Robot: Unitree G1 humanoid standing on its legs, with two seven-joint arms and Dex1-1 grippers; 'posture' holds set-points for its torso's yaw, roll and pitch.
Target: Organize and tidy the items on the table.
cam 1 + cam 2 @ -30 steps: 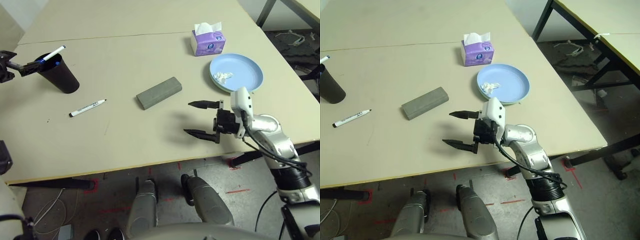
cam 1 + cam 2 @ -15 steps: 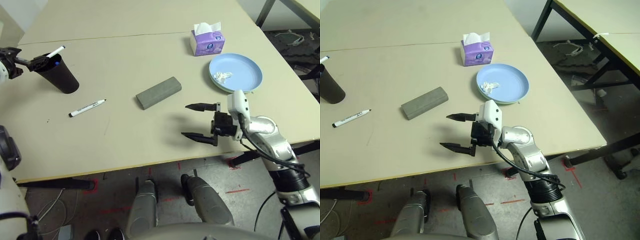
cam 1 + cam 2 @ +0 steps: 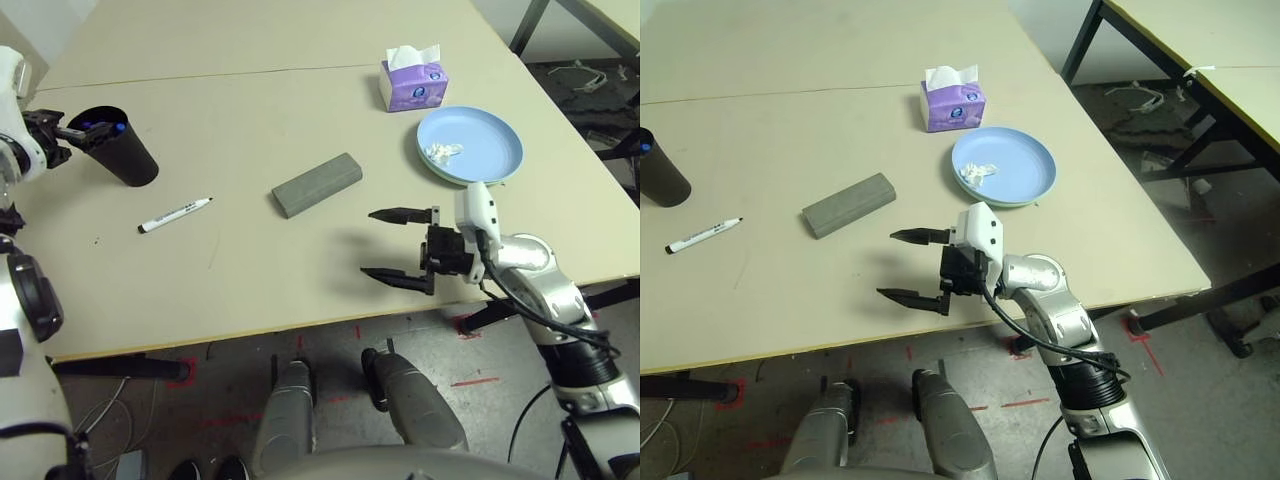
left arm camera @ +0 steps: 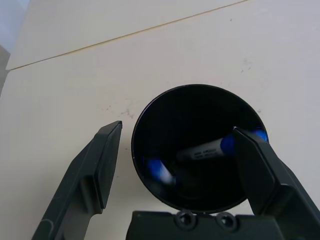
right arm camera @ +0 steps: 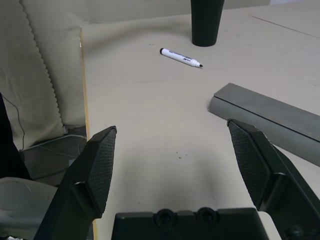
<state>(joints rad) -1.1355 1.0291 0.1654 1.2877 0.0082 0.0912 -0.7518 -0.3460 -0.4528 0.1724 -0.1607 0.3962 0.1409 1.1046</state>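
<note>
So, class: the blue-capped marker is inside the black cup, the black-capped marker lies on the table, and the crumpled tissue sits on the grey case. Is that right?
One detail is wrong. The tissue sits on the blue plate, not on the grey case, as the left eye view shows. The blue-capped marker is in the cup, and the black-capped marker lies on the table.

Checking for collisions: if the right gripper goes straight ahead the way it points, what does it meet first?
Probably nothing: the open right gripper hovers over bare table. The glasses case lies beside that line, the marker farther off.
</note>
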